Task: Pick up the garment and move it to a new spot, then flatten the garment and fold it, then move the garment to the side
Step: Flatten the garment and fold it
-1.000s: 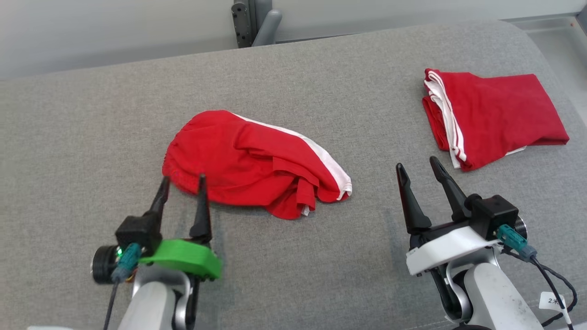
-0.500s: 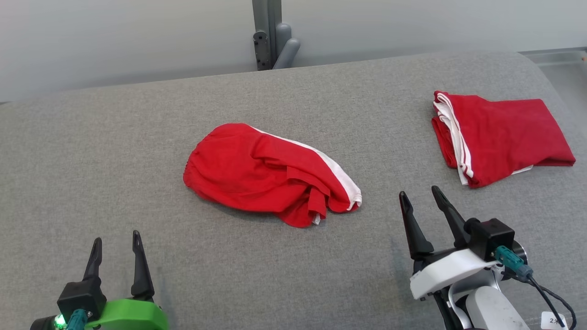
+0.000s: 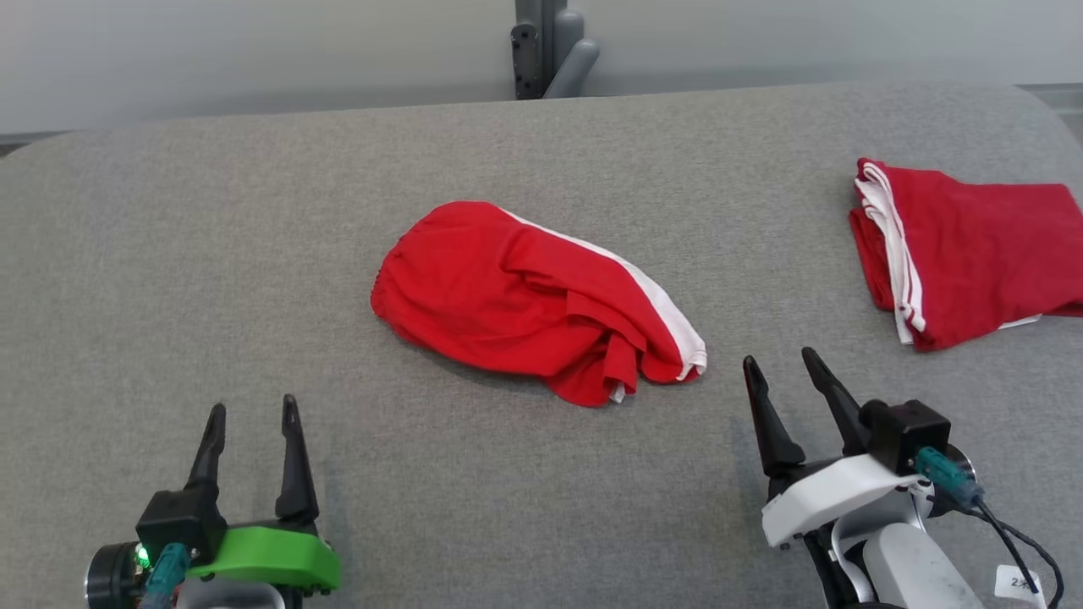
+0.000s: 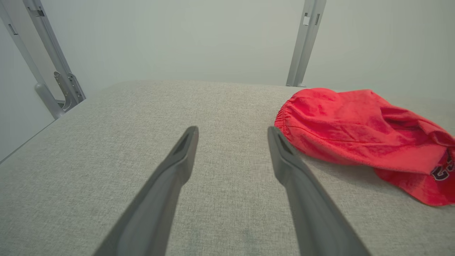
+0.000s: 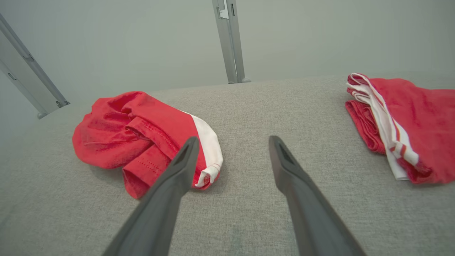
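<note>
Both pairs of jaws gape empty over the grey cloth surface (image 3: 541, 507); pale wall (image 3: 254, 51) behind.

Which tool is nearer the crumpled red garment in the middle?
Right. The right tool sits just beside the crumpled garment's white-striped end; the left tool is farther off its waistband.

One grey table (image 3: 169, 254) held two red garments: a crumpled garment (image 3: 525, 296) and a folded garment (image 3: 981, 245). Two grippers showed: left gripper (image 3: 254, 404), right gripper (image 3: 778, 356).

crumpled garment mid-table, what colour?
Red with a white side stripe on the crumpled garment; clearest in the head view.
</note>
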Tool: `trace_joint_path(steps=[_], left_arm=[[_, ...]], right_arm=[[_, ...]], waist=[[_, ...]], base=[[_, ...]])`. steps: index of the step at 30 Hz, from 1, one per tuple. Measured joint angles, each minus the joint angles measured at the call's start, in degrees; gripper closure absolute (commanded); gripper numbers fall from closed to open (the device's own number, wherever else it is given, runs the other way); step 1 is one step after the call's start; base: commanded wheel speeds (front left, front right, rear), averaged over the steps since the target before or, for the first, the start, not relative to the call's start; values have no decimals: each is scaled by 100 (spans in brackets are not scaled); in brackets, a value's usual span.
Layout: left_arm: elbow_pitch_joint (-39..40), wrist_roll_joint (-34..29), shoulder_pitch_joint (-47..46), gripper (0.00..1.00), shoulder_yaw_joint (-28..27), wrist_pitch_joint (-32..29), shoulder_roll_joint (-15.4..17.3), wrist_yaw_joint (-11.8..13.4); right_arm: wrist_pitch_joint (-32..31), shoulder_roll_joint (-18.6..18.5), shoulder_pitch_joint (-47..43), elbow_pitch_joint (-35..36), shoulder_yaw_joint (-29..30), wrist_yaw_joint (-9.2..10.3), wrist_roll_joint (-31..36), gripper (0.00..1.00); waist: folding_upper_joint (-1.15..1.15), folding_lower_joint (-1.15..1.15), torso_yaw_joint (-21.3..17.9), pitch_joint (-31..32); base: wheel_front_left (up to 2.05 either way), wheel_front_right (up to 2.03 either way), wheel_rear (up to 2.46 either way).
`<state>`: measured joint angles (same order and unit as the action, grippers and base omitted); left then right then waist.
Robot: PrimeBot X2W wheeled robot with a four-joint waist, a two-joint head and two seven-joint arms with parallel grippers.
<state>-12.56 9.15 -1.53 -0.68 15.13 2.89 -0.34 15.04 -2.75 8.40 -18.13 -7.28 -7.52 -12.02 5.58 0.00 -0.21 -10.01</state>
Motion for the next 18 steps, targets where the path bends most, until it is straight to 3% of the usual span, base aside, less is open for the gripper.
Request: trace_joint_path(steps=[7,14,15,16,17,18], left_arm=[[32,159,-228,0,430,0,-3,32],[27,214,-263,0,480,0,-5,79],[27,224,-269,0,482,0,-4,83],[29,229,-279,0,482,0,-4,90],[29,240,-297,0,481,0,-4,93],[31,243,-323,0,486,0,-4,103]], right_arm=[[0,-1,420,-522,203,1,-246,0],[0,2,701,-1066,248,1,-338,0],[0,-1,743,-1185,248,1,-342,10],[0,2,770,-1280,250,1,-381,32],[0,7,795,-1350,253,1,-412,32],[0,5,832,-1400,265,1,-409,51]], waist=[[0,0,414,-304],[0,0,833,-624],[0,0,880,-667],[-1,0,922,-708],[-1,0,960,-744],[-1,0,994,-779]], base=[[0,0,0],[0,0,0],[0,0,0],[0,0,0],[0,0,0],[0,0,0]])
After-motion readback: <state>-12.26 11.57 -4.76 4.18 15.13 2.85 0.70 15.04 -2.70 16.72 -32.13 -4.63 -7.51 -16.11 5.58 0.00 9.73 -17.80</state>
